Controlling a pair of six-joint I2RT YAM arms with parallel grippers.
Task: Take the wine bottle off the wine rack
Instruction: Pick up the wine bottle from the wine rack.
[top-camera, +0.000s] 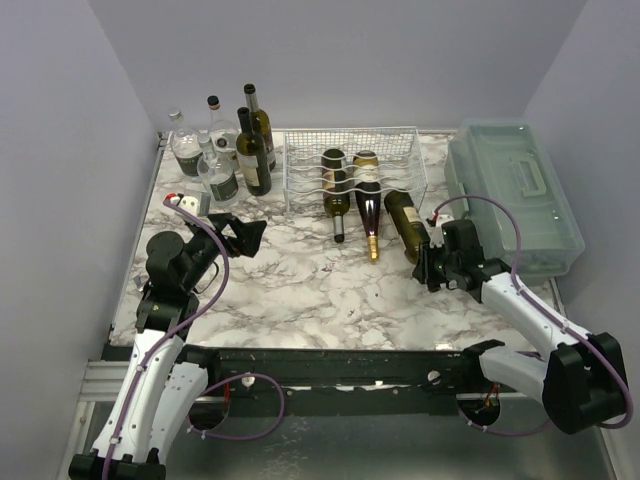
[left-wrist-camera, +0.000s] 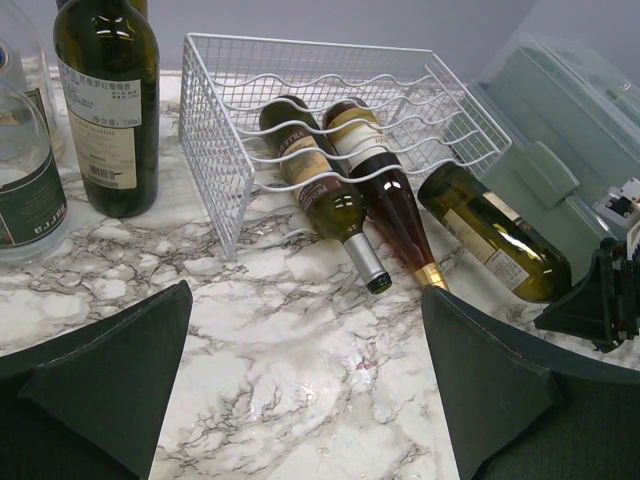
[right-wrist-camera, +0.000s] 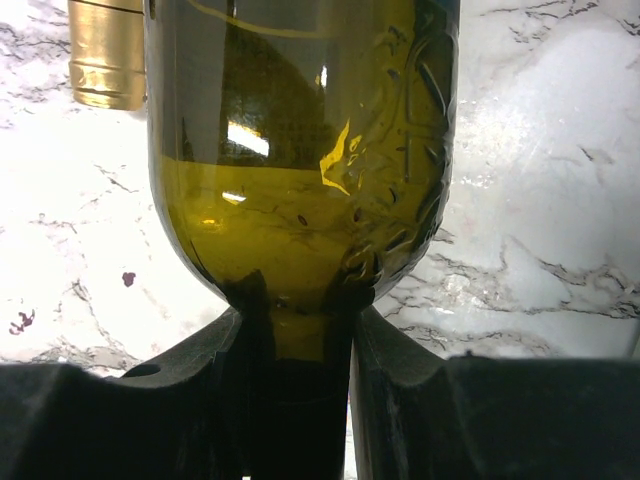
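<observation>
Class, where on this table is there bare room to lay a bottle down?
The marble in front of the bottle necks, between the left arm and the right arm, is free. Crowded: upright bottles back left, wine rack at the back, plastic box on the right.

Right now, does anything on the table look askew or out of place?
The green bottle lies slanted at the right front of the wine rack, while the two other bottles lie straight in their cradles. The right tool is shut on its neck. No spill or damage shows.
</observation>
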